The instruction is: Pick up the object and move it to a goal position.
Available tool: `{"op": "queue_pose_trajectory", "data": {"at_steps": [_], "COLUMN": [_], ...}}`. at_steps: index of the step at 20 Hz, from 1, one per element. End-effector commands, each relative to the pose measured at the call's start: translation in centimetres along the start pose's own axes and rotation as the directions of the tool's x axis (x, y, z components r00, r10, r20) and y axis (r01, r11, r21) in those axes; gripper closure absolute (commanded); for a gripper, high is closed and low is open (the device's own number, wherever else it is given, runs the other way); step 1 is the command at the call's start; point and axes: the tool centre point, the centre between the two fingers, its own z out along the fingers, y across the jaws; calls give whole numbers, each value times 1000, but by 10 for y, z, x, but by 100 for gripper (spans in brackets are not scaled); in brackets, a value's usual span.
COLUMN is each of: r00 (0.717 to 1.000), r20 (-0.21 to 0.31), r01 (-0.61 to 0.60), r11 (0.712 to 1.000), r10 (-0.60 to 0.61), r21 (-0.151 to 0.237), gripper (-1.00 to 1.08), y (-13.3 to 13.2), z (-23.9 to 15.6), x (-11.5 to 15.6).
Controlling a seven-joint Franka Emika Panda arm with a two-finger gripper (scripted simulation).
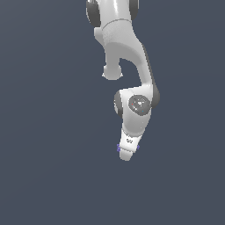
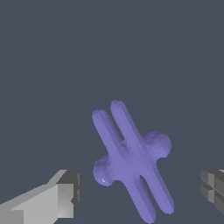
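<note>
The object is a small purple-blue jack of thin crossed bars lying on the dark grey floor. In the wrist view it sits between my two fingers, with a gap on each side. My gripper is open around it; one finger and the other finger stand apart from the bars. In the exterior view the white gripper points down over the object, and only small purple tips show on either side of the hand. The fingertips are hidden there.
The arm reaches down from the top of the exterior view. A plain dark grey floor lies all around. No goal marker shows.
</note>
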Motion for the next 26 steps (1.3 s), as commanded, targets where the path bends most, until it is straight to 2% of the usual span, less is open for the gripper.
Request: {"op": "queue_pose_trajectory", "data": {"at_steps": [1,9,15,16,26], "r00": [1000,1000,1000,1000,1000], "r20": [0,0,0,0,0], "r01": [1,5,5,5,5], "r11": [1000,1000,1000,1000,1000], "r10": [-1,-5,-5,-5,-5], "r21": [1,0,0,0,0], "gripper": [-92,-92,-92,108,108], "y": [0,-1,0,0,0], "z": [5,42,49,49,49], "x": [0,0,0,0,0]}}
